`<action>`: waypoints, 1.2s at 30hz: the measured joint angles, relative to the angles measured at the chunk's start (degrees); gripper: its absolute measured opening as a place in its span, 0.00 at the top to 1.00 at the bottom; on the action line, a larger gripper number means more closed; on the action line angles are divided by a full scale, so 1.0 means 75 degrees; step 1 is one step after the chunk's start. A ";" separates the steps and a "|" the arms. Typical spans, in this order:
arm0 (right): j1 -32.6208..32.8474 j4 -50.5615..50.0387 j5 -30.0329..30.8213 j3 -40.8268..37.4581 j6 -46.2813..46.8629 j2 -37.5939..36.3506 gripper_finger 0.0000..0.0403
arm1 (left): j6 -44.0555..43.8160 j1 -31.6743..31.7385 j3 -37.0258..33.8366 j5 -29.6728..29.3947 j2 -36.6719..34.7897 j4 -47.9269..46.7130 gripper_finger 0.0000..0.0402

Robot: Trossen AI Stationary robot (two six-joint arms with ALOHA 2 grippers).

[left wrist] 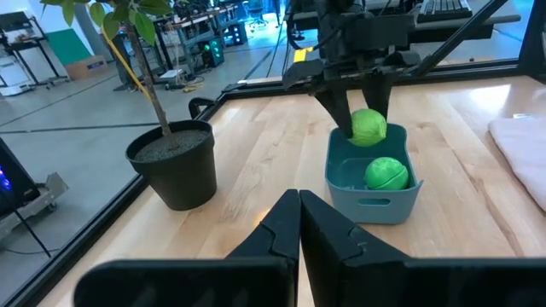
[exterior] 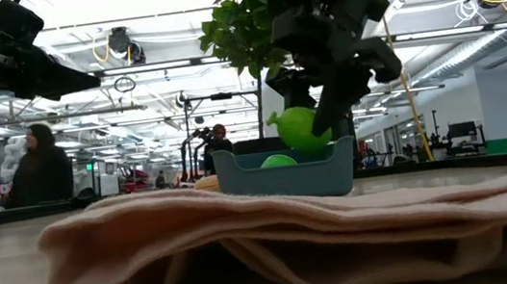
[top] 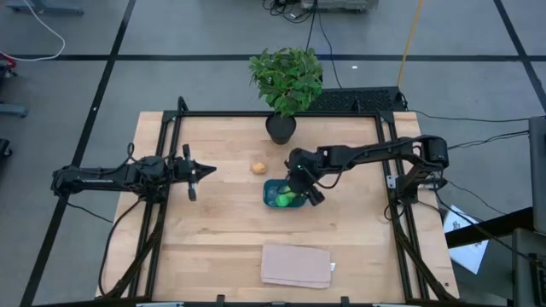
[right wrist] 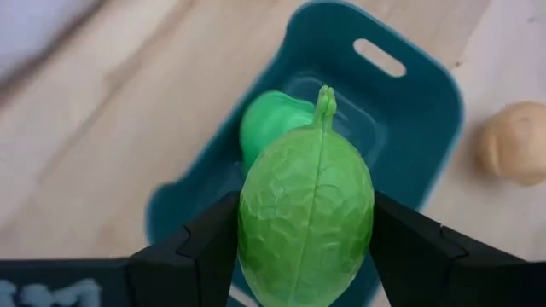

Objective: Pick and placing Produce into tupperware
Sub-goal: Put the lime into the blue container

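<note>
The teal-blue tupperware (top: pixel 280 195) sits near the middle of a pale wooden table (top: pixel 213 247) that stands on a grey floor crossed with dark tape lines. One bright green piece of produce (left wrist: pixel 386 173) already lies inside it. A second green piece (right wrist: pixel 305 223), ribbed and with a short stem, hangs just above the container, clamped between the two dark fingers of the right gripper (top: pixel 299 188), which press on its opposite sides. The orange-tan piece (top: pixel 257 168) rests on the wood just to the far left of the container, apart from it.

Farther back stands a leafy potted plant (top: pixel 286 85) in a black pot, and near the front edge lies a folded tan cloth (top: pixel 295 264). The left gripper (top: pixel 205 170) hovers over the table's left side, well apart from the container, its fingers closed together on nothing.

The low view looks into the room behind: a bright hall with ceiling lights, and people (exterior: pixel 38 164) standing in the distance. In that view the cloth hides the table's middle and the lower part of the container. The right wrist view shows the slot handle (right wrist: pixel 380 57) in the container's end wall and the held piece's veined skin.
</note>
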 joint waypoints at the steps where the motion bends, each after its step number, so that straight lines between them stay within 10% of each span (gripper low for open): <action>1: 0.0008 0.0019 0.0149 0.0000 -0.0135 0.0000 0.47 | -0.0001 0.0000 0.0000 0.0002 0.0000 -0.0001 0.96; 36: 0.0290 0.0174 0.0200 -0.0003 -0.2739 0.0557 0.47 | 0.0051 0.0003 0.0000 0.0003 0.0000 -0.0177 0.96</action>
